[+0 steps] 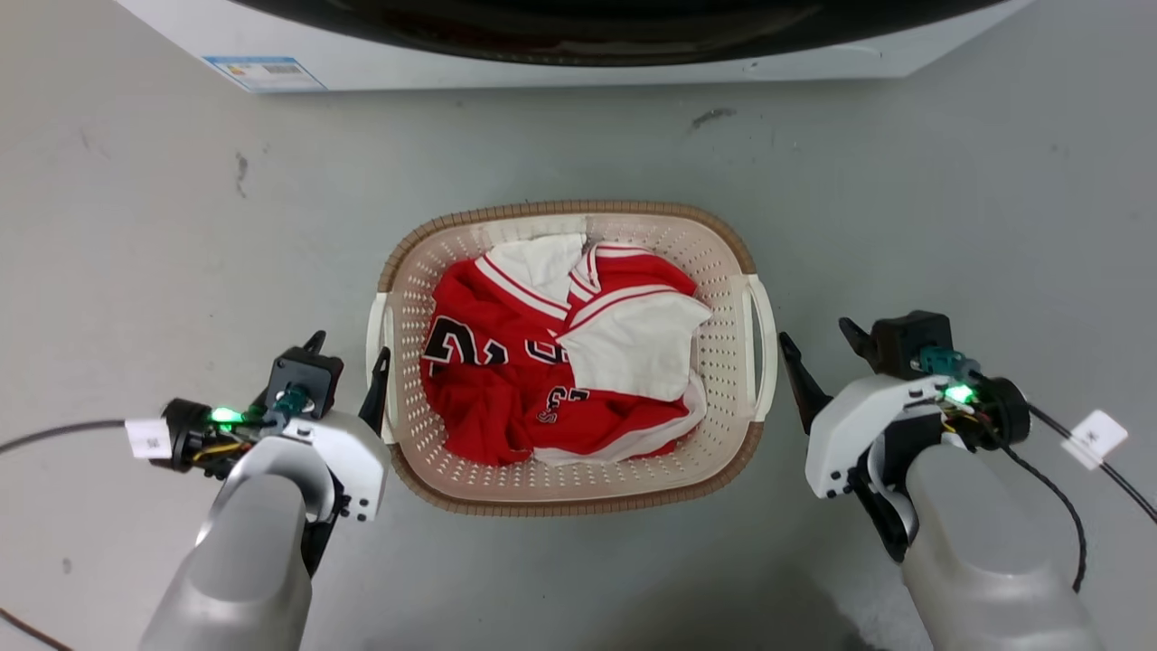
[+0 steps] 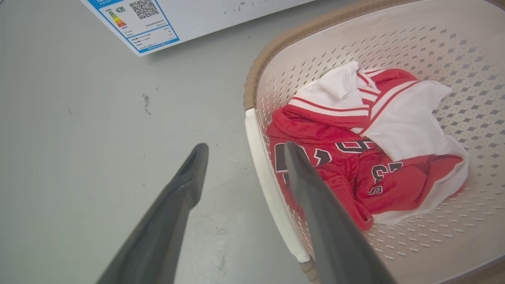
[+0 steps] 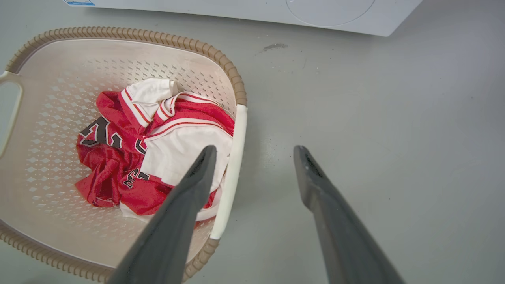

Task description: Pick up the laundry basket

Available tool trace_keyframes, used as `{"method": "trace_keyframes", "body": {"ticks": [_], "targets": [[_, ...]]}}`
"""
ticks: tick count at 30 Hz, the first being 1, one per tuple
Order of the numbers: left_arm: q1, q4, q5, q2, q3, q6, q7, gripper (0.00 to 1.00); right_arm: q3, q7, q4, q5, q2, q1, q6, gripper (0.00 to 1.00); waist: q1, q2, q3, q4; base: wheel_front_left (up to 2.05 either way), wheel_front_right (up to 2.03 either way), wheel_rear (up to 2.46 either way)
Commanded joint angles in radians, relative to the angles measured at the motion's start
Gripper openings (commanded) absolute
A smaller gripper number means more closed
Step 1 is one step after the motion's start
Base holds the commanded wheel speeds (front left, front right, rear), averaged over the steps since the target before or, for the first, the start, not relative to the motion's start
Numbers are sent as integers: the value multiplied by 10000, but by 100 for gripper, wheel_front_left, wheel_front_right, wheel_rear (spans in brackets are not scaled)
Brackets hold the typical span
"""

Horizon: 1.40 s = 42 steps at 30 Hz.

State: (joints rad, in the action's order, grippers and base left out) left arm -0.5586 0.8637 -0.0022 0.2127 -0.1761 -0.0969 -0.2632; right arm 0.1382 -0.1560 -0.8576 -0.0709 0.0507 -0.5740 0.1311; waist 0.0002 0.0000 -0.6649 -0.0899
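Fingers spread and empty, the left gripper (image 1: pixel 351 348) and right gripper (image 1: pixel 813 330) flanked the cream-white perforated plastic laundry basket (image 1: pixel 578 210) on the grey floor (image 1: pixel 181 226), probably light and stiff under a crumpled red-and-white jersey (image 1: pixel 542 380), its white side handles (image 1: pixel 766 334) at 9 and 3 o'clock the likeliest holds.

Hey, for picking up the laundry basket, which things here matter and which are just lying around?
Belongs to the job: laundry basket, its left handle, its right handle, left gripper and right gripper, both open.

Just lying about: red and white jersey inside the basket, washing machine, energy label on it, grey floor.
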Motion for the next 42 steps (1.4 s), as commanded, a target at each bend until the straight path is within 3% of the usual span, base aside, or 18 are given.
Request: {"method": "trace_keyframes", "body": {"ticks": [1, 3, 9, 17, 27, 42], "targets": [[-374, 273, -2, 71, -88, -68, -24, 100, 206, 67, -239, -379, -8, -320, -7, 100, -2, 0, -227, -24, 0, 0, 0], [-670, 693, -75, 101, -160, -127, -24, 100, 516, 300, -628, -899, -8, -541, -7, 100, -2, 0, -347, -2, 0, 0, 0], [-1575, 1767, -213, 187, -492, -269, 21, 100, 1006, 682, -1498, -1031, -2, -1327, -7, 100, -2, 0, -736, -17, 0, 0, 0], [-2666, 2925, -712, 57, -1551, -326, 897, 100, 1386, 1020, -2296, -1421, -4, -2058, -7, 100, -2, 0, -1121, 39, 0, 0, 0], [-3430, 2998, -2034, 296, -3437, -331, 1525, 100, 1845, 1426, -2951, -1680, -5, -2916, -7, 100, -2, 0, -1558, 109, 0, 0, 0], [-3969, 2537, -3796, 820, -5180, -320, 2226, 100, 2245, 1597, -3400, -2171, -2, -3418, -7, 100, -2, 0, -1985, 215, 0, 0, 0]]}}
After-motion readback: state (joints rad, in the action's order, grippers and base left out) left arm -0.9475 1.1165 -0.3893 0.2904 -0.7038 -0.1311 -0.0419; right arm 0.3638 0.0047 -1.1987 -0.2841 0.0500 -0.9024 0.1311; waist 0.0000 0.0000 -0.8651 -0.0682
